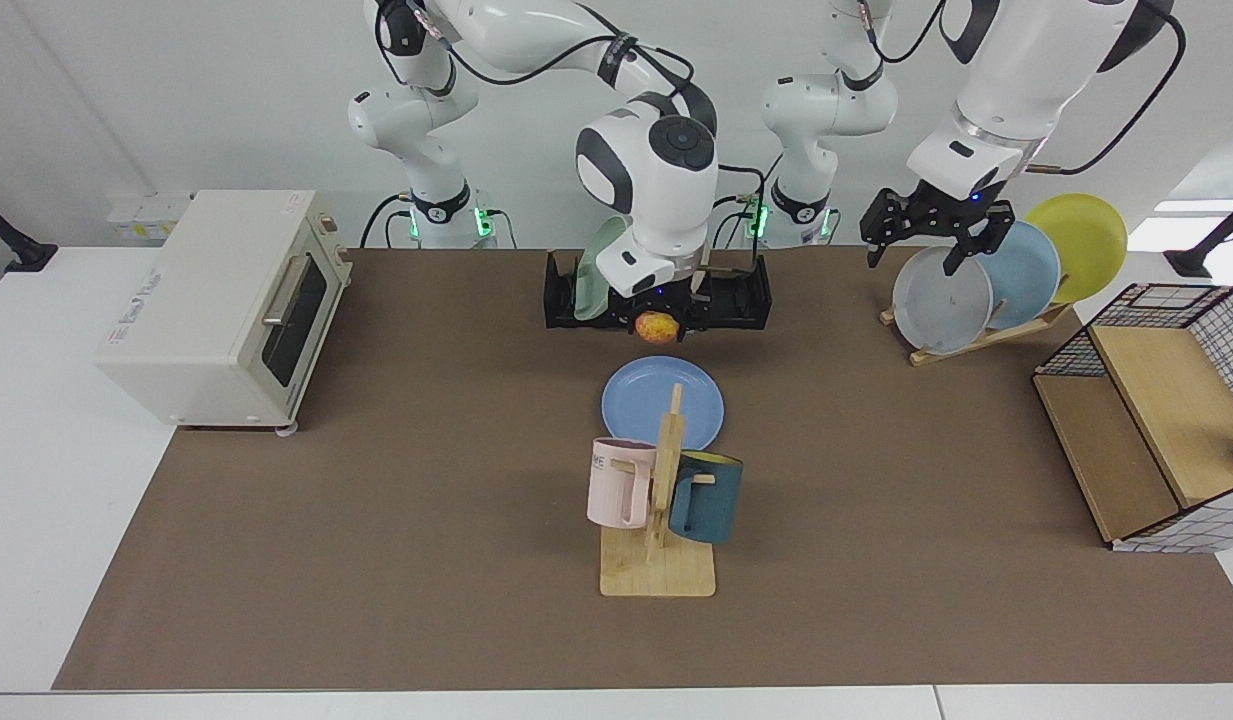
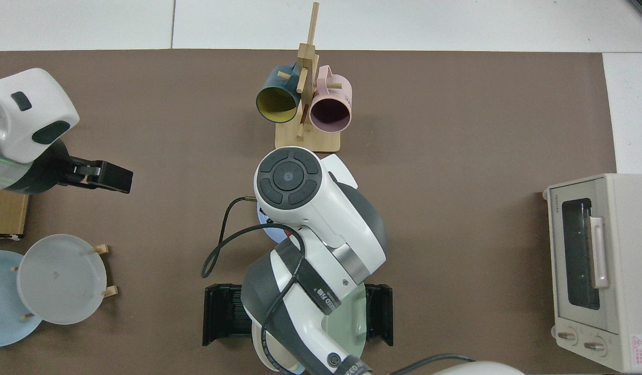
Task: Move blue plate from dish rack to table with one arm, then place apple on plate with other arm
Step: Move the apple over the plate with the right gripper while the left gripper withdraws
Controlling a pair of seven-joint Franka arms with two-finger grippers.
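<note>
Gripping the apple [image 1: 658, 326] above the blue plate [image 1: 662, 402] at frame centre, the right claw [image 1: 659, 322] should lower gently onto the plate's middle before releasing, while the left claw [image 1: 933, 232] waits open upper right.

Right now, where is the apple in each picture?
Facing view: the apple is held in the right gripper, in front of the dish rack and beyond the blue plate.
Top view: the apple is hidden under the right arm.
Shared landmark: the wooden mug tree, next to the blue plate.
</note>
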